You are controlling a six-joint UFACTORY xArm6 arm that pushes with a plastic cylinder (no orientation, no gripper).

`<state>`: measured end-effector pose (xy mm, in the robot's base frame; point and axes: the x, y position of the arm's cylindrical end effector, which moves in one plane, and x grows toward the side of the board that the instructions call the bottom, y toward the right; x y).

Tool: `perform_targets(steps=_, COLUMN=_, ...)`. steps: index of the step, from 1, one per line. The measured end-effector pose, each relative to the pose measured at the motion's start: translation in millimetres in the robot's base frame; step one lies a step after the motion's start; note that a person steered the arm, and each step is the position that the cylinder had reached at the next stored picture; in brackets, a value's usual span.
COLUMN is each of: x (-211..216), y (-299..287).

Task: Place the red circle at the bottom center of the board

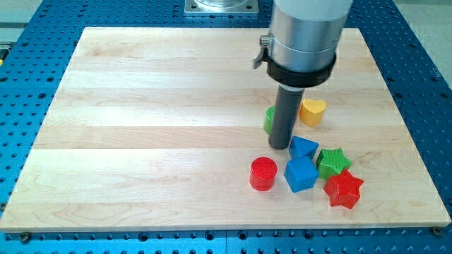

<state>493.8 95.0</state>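
Observation:
The red circle (263, 173) is a short red cylinder lying on the wooden board (141, 127), right of centre and near the view's bottom. My tip (280, 147) rests on the board just above and slightly right of the red circle, a small gap apart. A blue cube (301, 174) lies right of the red circle. A blue triangular block (304, 147) lies just right of my tip.
A green block (270, 118) is partly hidden behind the rod. A yellow heart (312, 111) lies to the rod's right. A green star (333, 161) and a red star (343, 189) lie at the lower right. A blue perforated table (28, 28) surrounds the board.

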Motion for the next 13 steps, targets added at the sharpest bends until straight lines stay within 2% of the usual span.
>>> perform_targets(steps=1, x=12.4, y=26.9)
perform_targets(steps=3, x=24.4, y=-8.2)
perform_targets(steps=4, x=46.7, y=-16.6)
perform_targets(steps=6, x=46.9, y=-102.8)
perform_targets(steps=8, x=45.3, y=-135.0)
perform_targets(steps=10, x=45.4, y=-42.3)
perform_targets(steps=11, x=59.9, y=-34.9)
perform_targets(steps=12, x=88.0, y=-38.3)
perform_targets(steps=13, x=87.6, y=-99.3)
